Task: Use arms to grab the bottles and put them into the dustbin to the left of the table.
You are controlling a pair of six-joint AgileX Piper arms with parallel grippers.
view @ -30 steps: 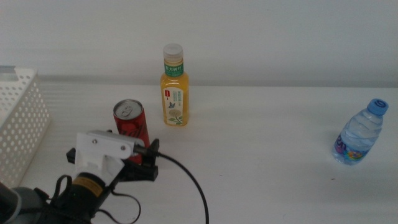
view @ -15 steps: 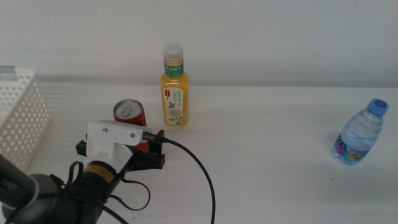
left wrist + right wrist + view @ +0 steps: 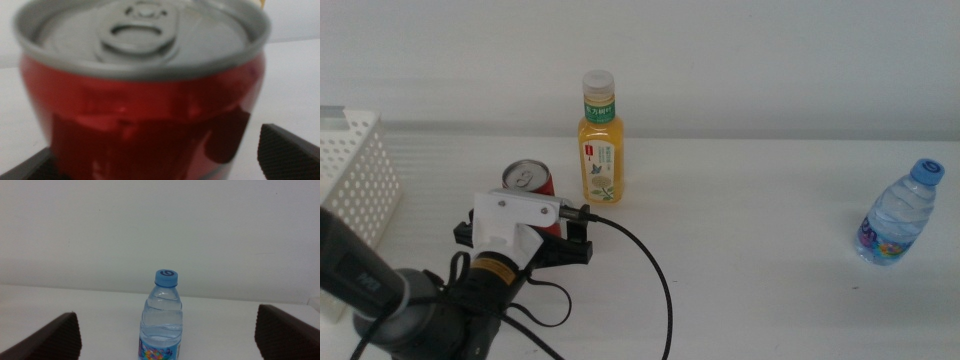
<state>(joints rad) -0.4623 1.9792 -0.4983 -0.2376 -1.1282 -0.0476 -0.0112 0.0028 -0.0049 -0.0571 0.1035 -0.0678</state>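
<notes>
1. Red can (image 3: 529, 186) stands upright on the white table (image 3: 740, 230), between the spread jaws of the left gripper (image 3: 525, 240), not yet clamped.
2. Closing off-centre could tip it toward the orange juice bottle (image 3: 600, 140).
3. Right gripper (image 3: 165, 340) waits released, facing the water bottle (image 3: 161, 315); dustbin (image 3: 355, 200) sits far left.

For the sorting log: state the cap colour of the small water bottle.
Blue. The water bottle cap shows best in the right wrist view.
</notes>
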